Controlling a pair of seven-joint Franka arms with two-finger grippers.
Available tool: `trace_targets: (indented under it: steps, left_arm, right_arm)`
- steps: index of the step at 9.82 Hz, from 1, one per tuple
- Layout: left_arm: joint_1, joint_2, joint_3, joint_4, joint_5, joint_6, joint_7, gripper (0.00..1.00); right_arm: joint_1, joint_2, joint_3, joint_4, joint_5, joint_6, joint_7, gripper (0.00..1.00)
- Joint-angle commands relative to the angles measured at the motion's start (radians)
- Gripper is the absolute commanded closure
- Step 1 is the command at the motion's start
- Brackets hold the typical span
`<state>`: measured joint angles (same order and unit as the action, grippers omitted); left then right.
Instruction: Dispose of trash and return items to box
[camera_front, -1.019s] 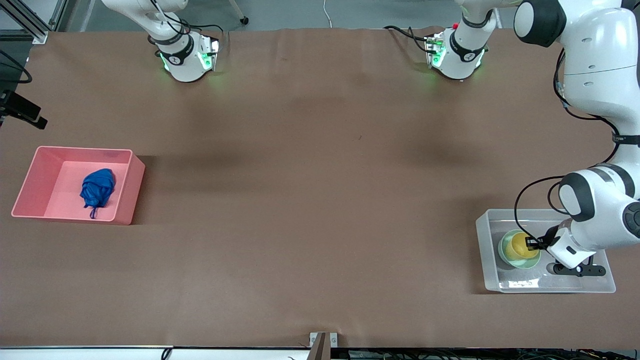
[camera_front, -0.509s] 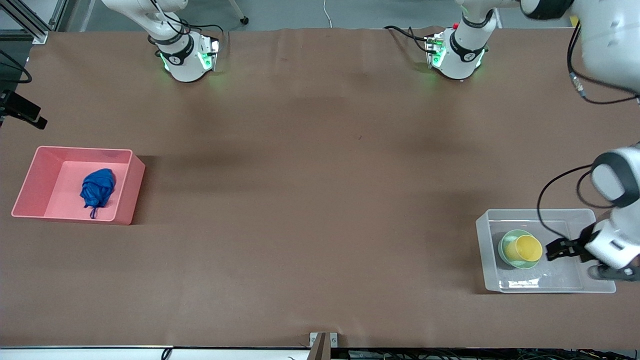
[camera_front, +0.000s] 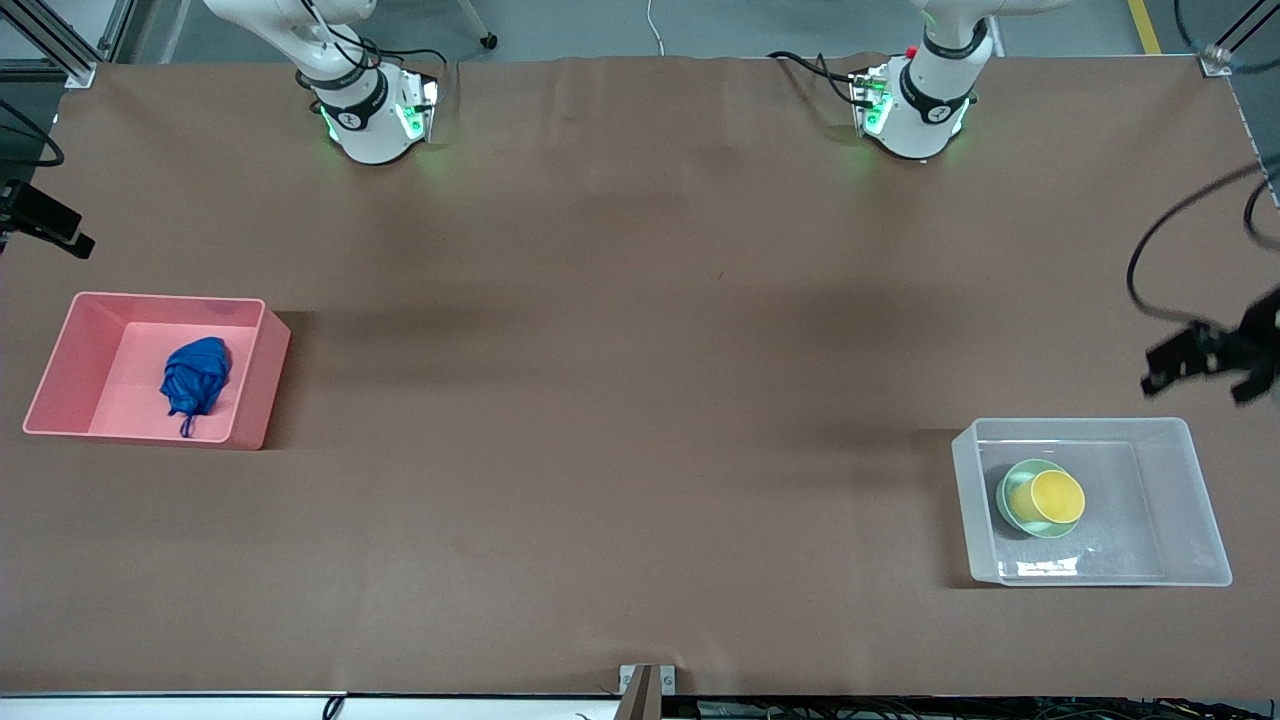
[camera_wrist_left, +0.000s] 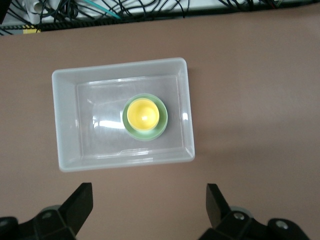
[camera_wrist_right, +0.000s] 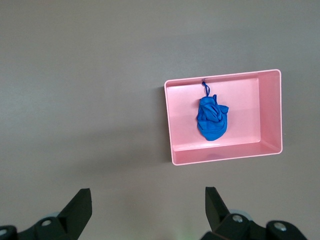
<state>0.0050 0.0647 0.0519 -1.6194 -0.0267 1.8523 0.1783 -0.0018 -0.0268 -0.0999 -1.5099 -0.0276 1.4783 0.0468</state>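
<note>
The blue cloth wad (camera_front: 195, 372) lies in the pink bin (camera_front: 100, 360) at the right arm's end of the table; both also show in the right wrist view, the wad (camera_wrist_right: 212, 120) in the bin (camera_wrist_right: 245, 115). The yellow cup (camera_front: 1055, 497) sits in the mint-green bowl (camera_front: 1008, 505) inside the clear box (camera_front: 1150, 510). The left wrist view shows the cup (camera_wrist_left: 143, 113), the bowl (camera_wrist_left: 162, 127) and the box (camera_wrist_left: 90, 130) from above. My left gripper (camera_front: 1200, 375) (camera_wrist_left: 148, 200) is open and empty, raised over the table just off the box's edge. My right gripper (camera_wrist_right: 147, 202) is open and empty, high over bare table.
Both arm bases (camera_front: 370, 110) (camera_front: 915, 100) stand along the table's edge farthest from the front camera. My black right gripper sticks in at the right arm's end. The table's edge (camera_front: 1250, 120) runs close to the left gripper.
My left gripper has let go of the yellow cup, risen out of the clear box and drawn away from it. The cup stays in the bowl. The pink bin and cloth have not moved.
</note>
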Motion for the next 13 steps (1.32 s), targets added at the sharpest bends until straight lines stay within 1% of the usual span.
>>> trace_targets:
  steps: [1,2,3,4,5,7,10,13]
  left_arm:
    - [-0.005,-0.114,-0.029,-0.091,0.041,-0.089,-0.039,0.0]
    - [-0.019,-0.103,-0.024,-0.052,0.039,-0.108,-0.028,0.0]
    - [-0.019,-0.07,-0.021,0.014,0.039,-0.145,-0.033,0.0]
    - [-0.023,-0.056,-0.02,0.059,0.044,-0.18,-0.036,0.0]
    - [-0.028,-0.04,-0.02,0.085,0.042,-0.212,-0.037,0.0]
    - [-0.048,-0.049,-0.009,0.066,0.041,-0.283,-0.121,0.0]
    - [-0.057,-0.088,-0.009,-0.003,0.041,-0.271,-0.128,0.0]
    - [-0.056,-0.086,-0.007,-0.001,0.042,-0.271,-0.131,0.0]
  right_arm:
    - [0.003,-0.002,-0.004,0.005,0.006,-0.007,-0.008,0.0]
    - [0.0,-0.002,-0.004,0.005,0.008,-0.004,-0.01,0.0]
    - [0.002,-0.002,-0.004,0.005,0.006,-0.004,-0.01,0.0]
    - [0.002,-0.002,-0.004,0.005,0.008,-0.003,-0.01,0.0]
    - [0.003,-0.002,-0.004,0.005,0.008,-0.003,-0.01,0.0]
    - [0.0,-0.002,-0.004,0.004,0.006,-0.001,-0.015,0.0]
    - [0.002,-0.001,-0.004,0.004,0.008,-0.001,-0.015,0.0]
    - [0.002,-0.001,-0.006,0.004,0.008,-0.004,-0.015,0.0]
